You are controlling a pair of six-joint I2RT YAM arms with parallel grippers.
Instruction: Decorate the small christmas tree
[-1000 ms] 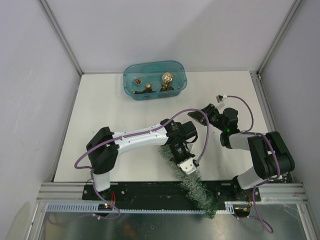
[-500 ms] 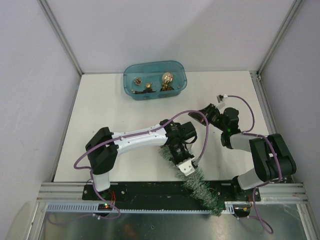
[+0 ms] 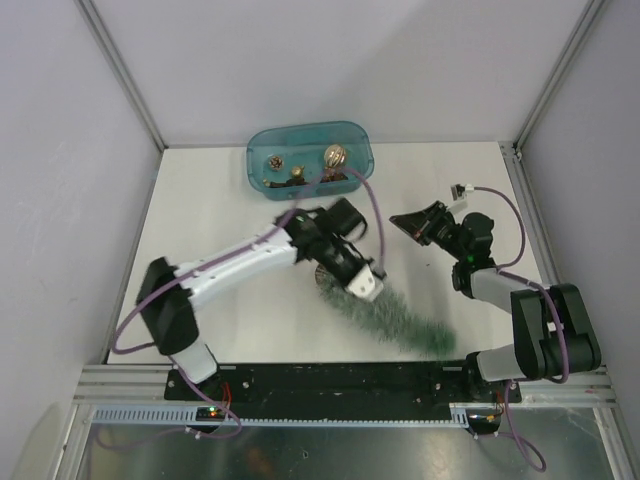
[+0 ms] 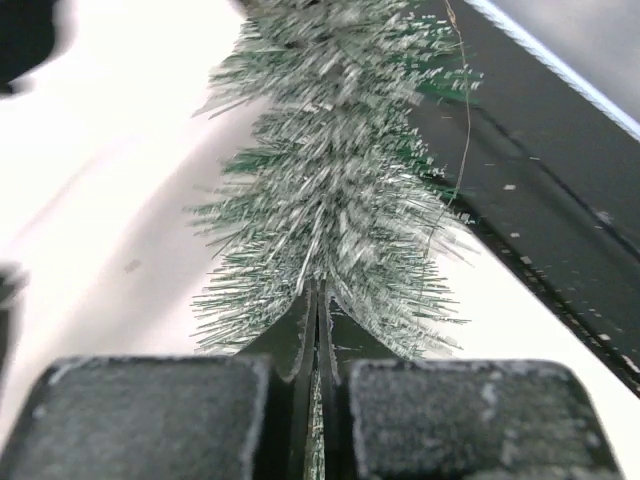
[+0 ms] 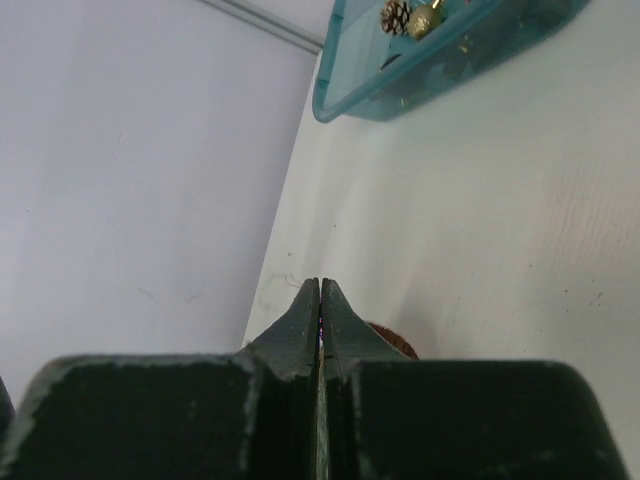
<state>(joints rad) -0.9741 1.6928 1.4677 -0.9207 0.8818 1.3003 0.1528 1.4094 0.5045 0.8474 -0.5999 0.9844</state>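
Grip on the small christmas tree [image 3: 412,327], a bristly dark green cone frosted white, held on its side above the white worktop [image 3: 200,200].

It hangs toward the near edge, with its tip pointing to my right and its thick end toward the middle. My left tool [image 3: 365,288] is closed near that thick end. In the wrist view its tips meet with only a few needles pinched between them. I judge the tree light and springy. The bristles will bend and slip, so the stiff central stem, low down, is the surer hold. My right tool [image 3: 410,222] is closed on nothing, a little way beyond the tree. Farther back, a teal plastic tub [image 3: 255,150] holds gold and brown ornaments [image 3: 333,157].
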